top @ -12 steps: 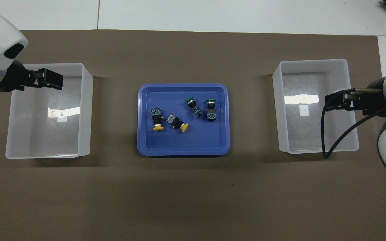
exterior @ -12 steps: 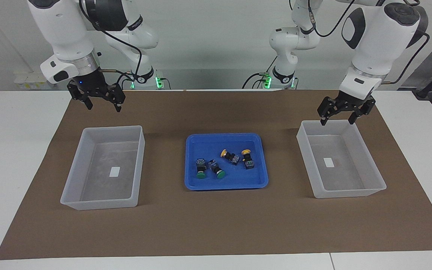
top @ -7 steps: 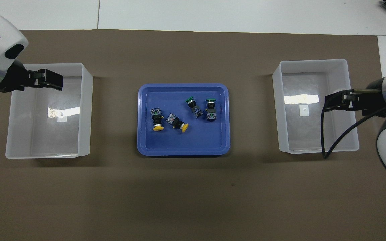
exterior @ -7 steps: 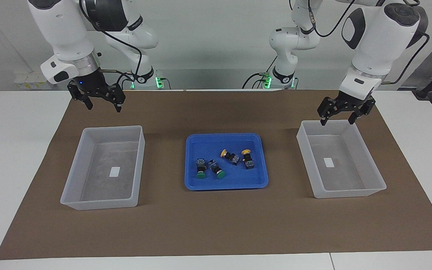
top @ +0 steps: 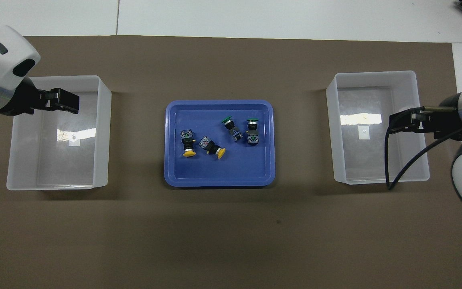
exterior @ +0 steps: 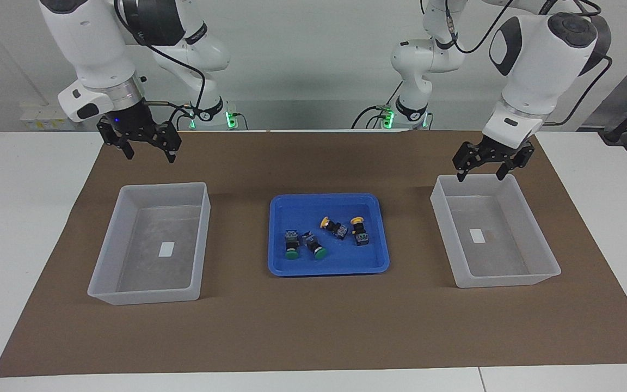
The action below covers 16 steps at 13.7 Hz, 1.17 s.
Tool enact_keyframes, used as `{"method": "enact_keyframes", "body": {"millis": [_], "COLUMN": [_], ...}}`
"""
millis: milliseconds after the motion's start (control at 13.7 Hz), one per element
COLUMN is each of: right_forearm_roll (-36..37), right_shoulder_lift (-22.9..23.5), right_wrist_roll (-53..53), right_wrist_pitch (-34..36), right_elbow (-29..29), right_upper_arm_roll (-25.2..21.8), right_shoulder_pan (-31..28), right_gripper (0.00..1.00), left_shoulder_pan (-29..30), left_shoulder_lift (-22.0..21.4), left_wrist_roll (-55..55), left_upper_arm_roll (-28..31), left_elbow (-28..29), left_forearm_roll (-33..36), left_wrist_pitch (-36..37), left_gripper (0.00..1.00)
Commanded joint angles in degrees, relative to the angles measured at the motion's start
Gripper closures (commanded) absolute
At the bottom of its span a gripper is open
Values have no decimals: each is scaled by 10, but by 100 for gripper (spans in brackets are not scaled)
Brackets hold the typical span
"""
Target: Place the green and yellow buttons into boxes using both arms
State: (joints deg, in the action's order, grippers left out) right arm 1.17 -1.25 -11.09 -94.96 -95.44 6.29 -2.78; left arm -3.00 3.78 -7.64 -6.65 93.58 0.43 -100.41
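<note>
Fingers of the left gripper (exterior: 479, 175) stand wide and hold nothing, over the robot-side rim of one clear box (exterior: 547, 272); those of the right gripper (exterior: 150, 155) are equally wide, raised over the other clear box. All four buttons lie on their sides in the blue tray (exterior: 278, 267): green buttons (exterior: 305, 243) with caps pointing away from the robots, yellow buttons (exterior: 343, 227) with caps toward them. Each box's white label is too small to read.

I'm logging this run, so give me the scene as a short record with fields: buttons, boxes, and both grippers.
tray: blue tray, mid-mat
buttons: two green buttons, two yellow buttons, all in the tray
boxes: two clear boxes, no buttons inside
left gripper: jaws open, raised over its box's edge
right gripper: jaws open, raised over its box
</note>
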Motion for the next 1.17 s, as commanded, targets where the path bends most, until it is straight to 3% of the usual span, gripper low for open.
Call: {"method": "enact_keyframes", "body": {"millis": [0, 218, 510, 1092], "right_forearm_roll": [-15, -15, -14, -4], "right_shoulder_lift": [-2, 1, 19, 118], "right_wrist_roll": [12, 7, 5, -124], "right_wrist_pitch": [-3, -30, -68, -217], "right_elbow": [-4, -4, -4, -2], "right_upper_arm_roll": [5, 5, 6, 6], "right_shoulder_pan": [-12, -7, 5, 109], "right_gripper": [0, 0, 0, 0], "left_shoulder_pan": [-39, -75, -129, -163], "left_shoulder_lift": [-27, -21, -10, 9], "left_wrist_roll": [-63, -117, -221, -273], "left_upper_arm_roll": [3, 3, 3, 3], "left_elbow": [69, 110, 190, 290], "left_forearm_roll": [-7, -7, -7, -7], "left_wrist_pitch": [-55, -115, -255, -399], "left_gripper": [0, 0, 0, 0]}}
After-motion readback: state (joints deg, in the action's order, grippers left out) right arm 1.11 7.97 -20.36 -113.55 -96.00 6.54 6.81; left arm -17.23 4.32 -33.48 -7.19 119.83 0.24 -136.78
